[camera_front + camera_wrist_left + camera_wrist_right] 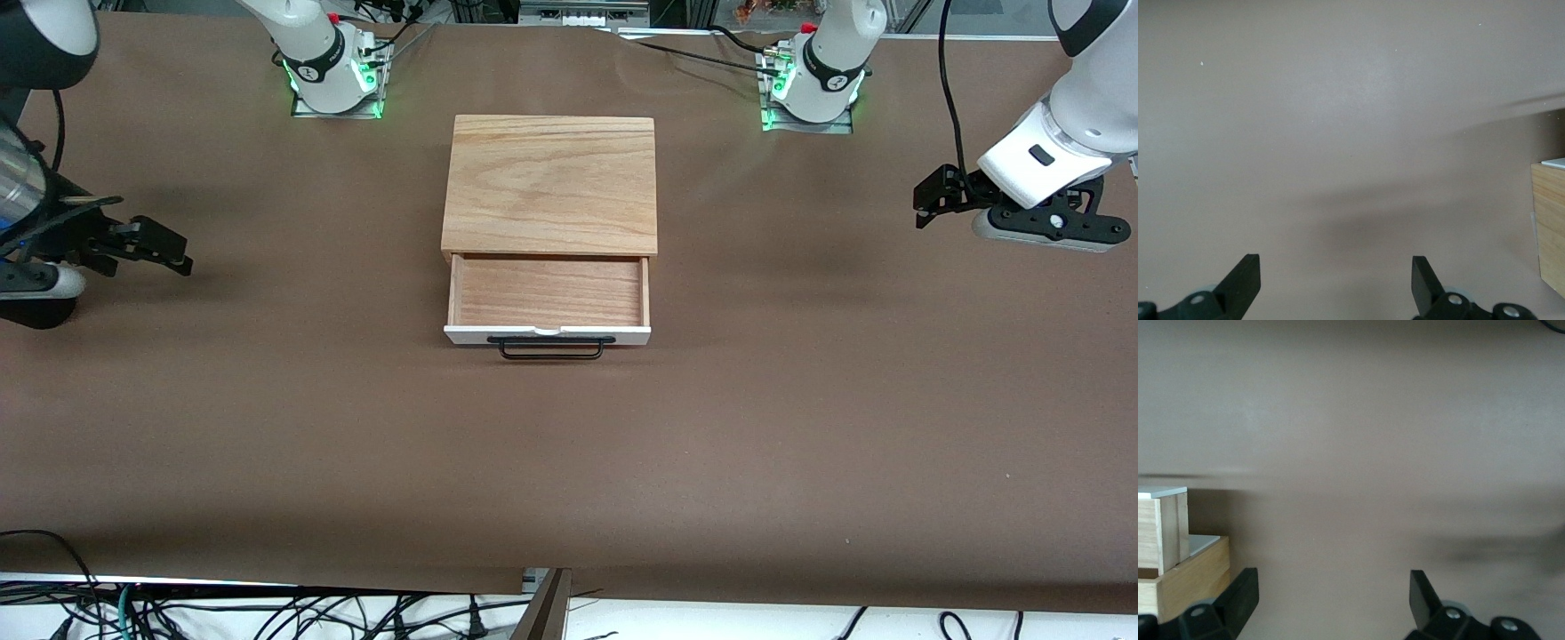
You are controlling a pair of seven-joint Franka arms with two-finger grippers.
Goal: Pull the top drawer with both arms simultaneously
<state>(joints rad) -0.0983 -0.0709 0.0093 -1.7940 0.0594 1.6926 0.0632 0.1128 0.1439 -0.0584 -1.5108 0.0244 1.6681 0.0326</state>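
The top drawer stands pulled out of the small cabinet toward the front camera. Its light wood inside is bare; its white front panel carries the black wire handle. My left gripper hangs open and empty over the cloth at the left arm's end of the table, well apart from the drawer. My right gripper hangs open and empty over the right arm's end. Both wrist views show the fingers spread wide over bare cloth: the left gripper and the right gripper.
The wooden cabinet stands at mid-table on the brown cloth. A corner of the cabinet shows in the left wrist view and in the right wrist view. Cables hang under the table's front edge.
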